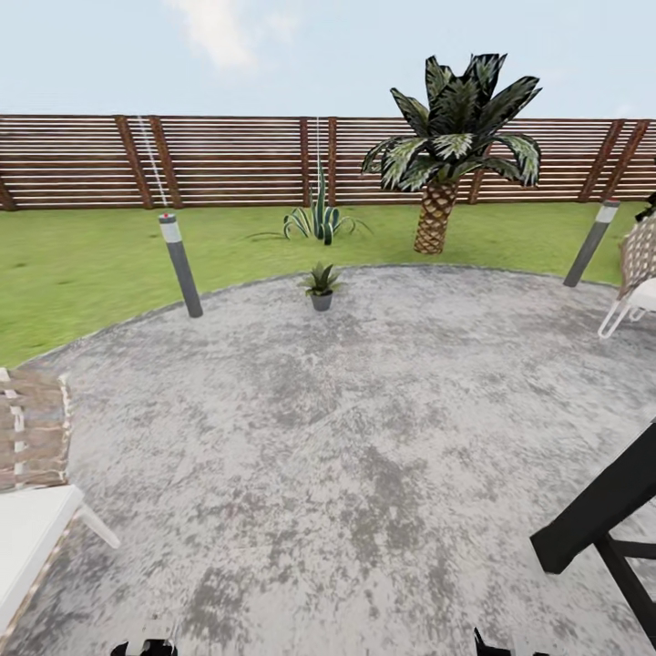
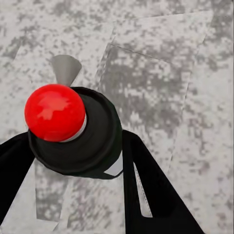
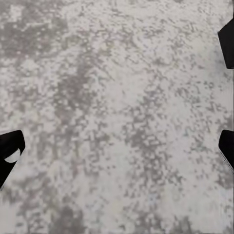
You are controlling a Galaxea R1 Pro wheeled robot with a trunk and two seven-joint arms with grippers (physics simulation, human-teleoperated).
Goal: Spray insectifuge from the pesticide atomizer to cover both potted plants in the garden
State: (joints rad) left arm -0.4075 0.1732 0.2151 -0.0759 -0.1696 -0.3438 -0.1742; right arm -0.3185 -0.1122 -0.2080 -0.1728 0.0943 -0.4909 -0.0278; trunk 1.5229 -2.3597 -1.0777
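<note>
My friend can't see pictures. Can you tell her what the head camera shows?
A small potted plant stands at the far edge of a round grey patio, with lawn, a palm and a brown slat fence behind it. Two grey lamp posts and wicker chairs sit at the sides.

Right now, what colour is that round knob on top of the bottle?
Bright glossy red knob, atop the dark bottle; the left wrist view shows it best.

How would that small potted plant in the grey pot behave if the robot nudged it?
The small potted plant in its tiny grey pot would probably slide or tip easily: the base looks narrow, and the leaves spread wider. It likely weighs little. The mottled grey paved patio looks flat, so rolling seems unlikely unless it topples.
</note>
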